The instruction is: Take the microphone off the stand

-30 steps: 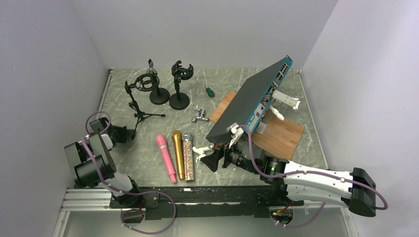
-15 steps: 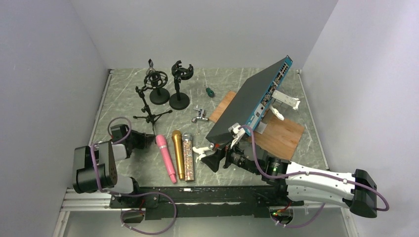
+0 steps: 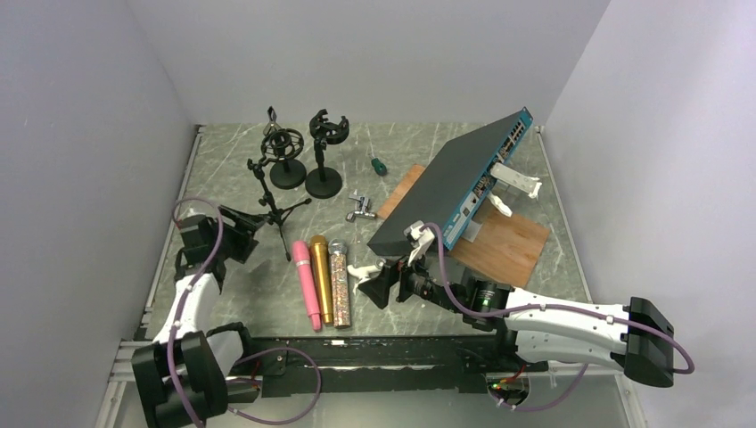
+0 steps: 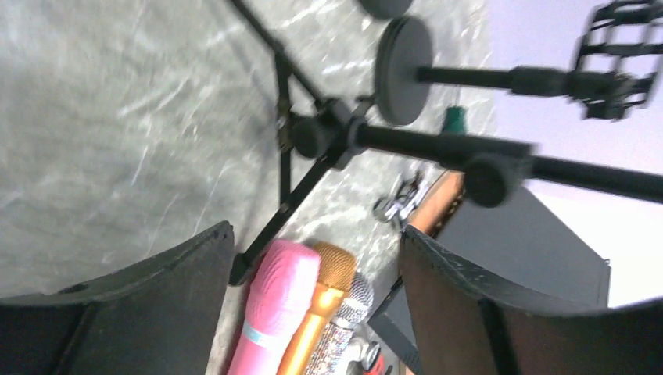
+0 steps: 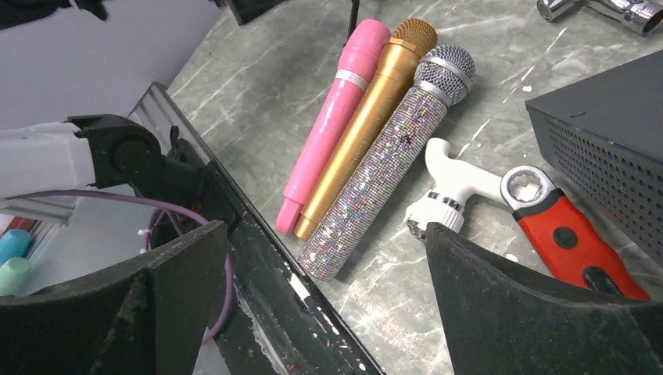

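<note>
Three mics (image 5: 367, 148) lie side by side on the desk (image 3: 401, 152) by the tripod (image 3: 270, 198) — none clipped in. Both arms' jaws are apart, empty. Each mic looks stiff, smooth, likely to roll — best gripped mid-barrel.

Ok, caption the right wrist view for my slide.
Open right gripper facing pink mic, gold mic, glitter mic, side by side.

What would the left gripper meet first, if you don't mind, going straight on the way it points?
The left gripper would probably meet a leg of the tripod stand first; the pink microphone lies beside it, and depth is unclear.
</note>
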You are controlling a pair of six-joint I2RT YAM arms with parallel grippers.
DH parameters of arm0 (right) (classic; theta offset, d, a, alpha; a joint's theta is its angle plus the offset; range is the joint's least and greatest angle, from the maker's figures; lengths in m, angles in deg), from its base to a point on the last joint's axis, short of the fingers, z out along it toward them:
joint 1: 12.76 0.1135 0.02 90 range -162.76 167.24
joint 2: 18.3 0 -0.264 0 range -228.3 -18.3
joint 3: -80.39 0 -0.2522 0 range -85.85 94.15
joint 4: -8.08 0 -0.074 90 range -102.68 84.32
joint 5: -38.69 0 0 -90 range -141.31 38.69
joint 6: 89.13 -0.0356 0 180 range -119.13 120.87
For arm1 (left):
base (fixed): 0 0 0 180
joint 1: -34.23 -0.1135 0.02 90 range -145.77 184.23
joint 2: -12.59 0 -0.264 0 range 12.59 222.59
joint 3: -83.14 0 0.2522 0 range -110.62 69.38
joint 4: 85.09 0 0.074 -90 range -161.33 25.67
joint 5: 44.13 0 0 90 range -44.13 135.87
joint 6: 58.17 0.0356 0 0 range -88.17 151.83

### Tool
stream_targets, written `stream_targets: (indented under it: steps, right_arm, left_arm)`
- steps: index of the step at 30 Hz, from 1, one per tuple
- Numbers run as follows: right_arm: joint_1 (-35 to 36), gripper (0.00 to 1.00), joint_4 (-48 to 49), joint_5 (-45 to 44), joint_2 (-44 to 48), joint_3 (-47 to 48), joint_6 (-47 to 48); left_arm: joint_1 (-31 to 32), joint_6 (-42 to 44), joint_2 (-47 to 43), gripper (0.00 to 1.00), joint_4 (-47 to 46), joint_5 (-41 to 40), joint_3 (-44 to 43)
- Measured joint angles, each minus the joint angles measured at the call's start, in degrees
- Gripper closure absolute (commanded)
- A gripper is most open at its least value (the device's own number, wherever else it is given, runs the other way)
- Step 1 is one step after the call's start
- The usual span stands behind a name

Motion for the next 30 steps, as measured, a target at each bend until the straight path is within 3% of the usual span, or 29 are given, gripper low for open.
stream_targets:
  steps: [4,9,15,22,30]
  right_arm:
    - [0.00,0.01,-0.59,-0.11,0.22,0.07,0.00]
    - [0.07,0.00,-0.70,0.22,1.84,-0.72,-0.33]
    - [0.00,0.00,-0.98,0.17,-0.07,0.72,1.01]
    - [-0.11,0.00,-4.57,0.98,-7.67,13.46,5.07]
    - [0.09,0.00,-7.48,2.34,-12.31,27.82,9.66]
  left_arm:
    - [-4.74,5.84,-3.82,0.12,1.36,2.71,-3.13]
    - [-5.42,17.57,-7.13,0.13,3.63,3.39,-8.02]
    - [-4.50,20.96,-0.09,0.16,-0.02,6.36,-11.34]
    - [0.94,24.48,-0.15,0.16,-1.79,5.27,-11.21]
    - [1.01,25.75,-0.55,0.15,-5.22,6.32,-10.88]
